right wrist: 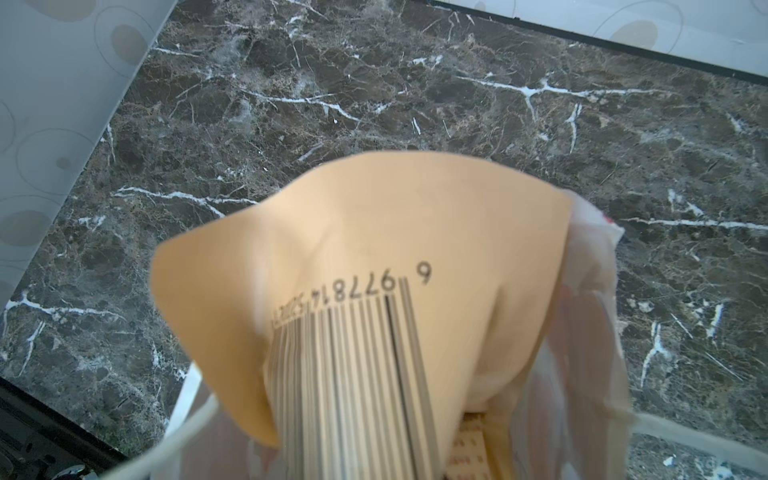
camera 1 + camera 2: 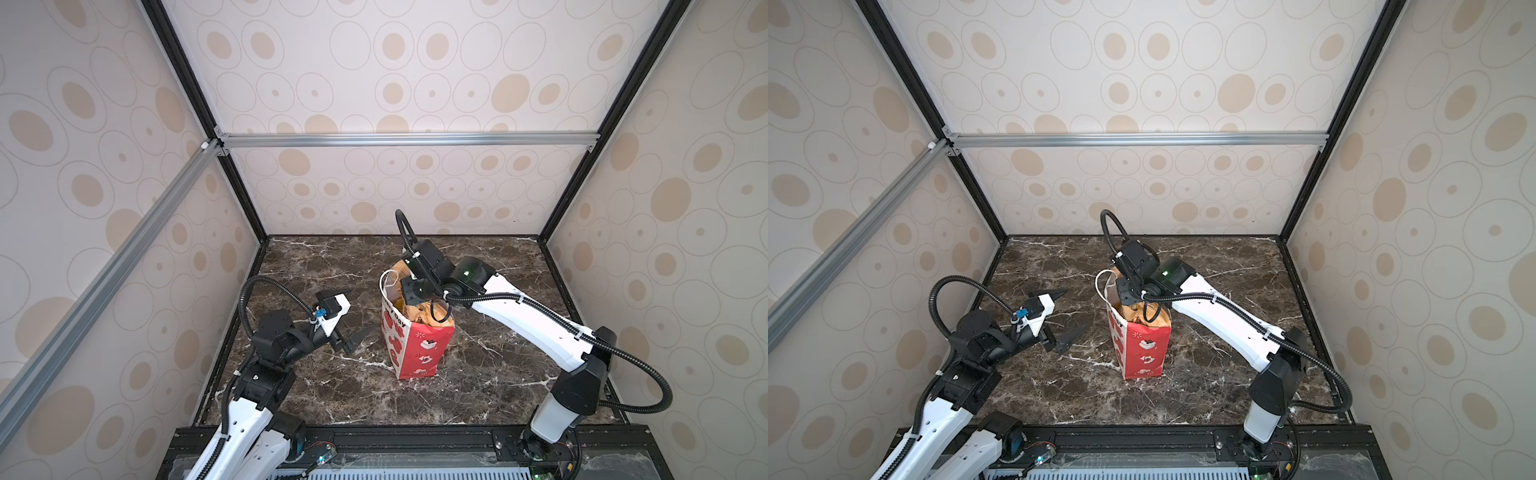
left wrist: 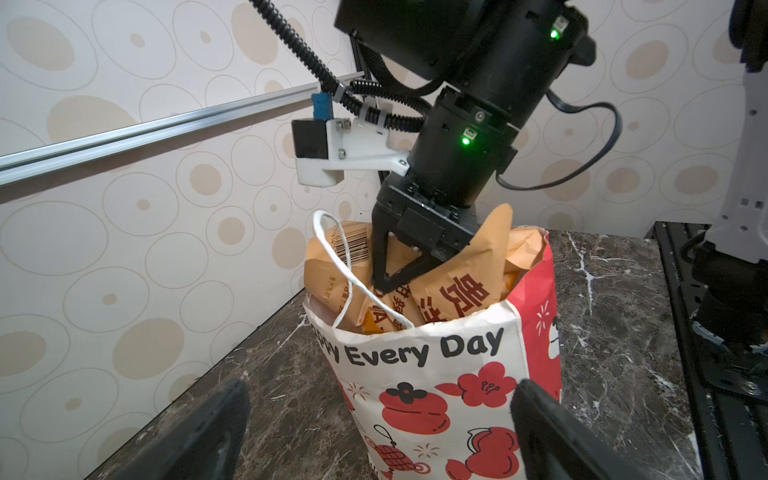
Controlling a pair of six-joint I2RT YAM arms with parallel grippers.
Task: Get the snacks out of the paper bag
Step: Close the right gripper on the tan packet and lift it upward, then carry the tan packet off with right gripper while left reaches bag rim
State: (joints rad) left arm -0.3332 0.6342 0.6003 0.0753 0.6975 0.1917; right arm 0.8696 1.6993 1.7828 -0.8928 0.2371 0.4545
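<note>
Pinching the tan kraft pouch [image 3: 357, 245] in the paper bag [image 3: 415, 374] mouth, right gripper [image 3: 384, 286] pressed together; pouch likely light, crinkly, slippery, best held by its seam; left gripper [image 2: 361, 309] spread at bag's 9 o'clock

Dark brown white-veined marble tabletop [image 2: 332, 395], cream walls [image 2: 415, 75] with tan ovals, aluminium rail [image 2: 407, 139], black frame posts [image 2: 181, 70]

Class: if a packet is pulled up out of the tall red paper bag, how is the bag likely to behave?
Probably tippy: the paper bag stands tall on a narrow base, with the left gripper open beside it, not holding it. Its rim looks crumpled, so the walls likely flex. Tan packets crowd its mouth, so one might drag it along.
</note>
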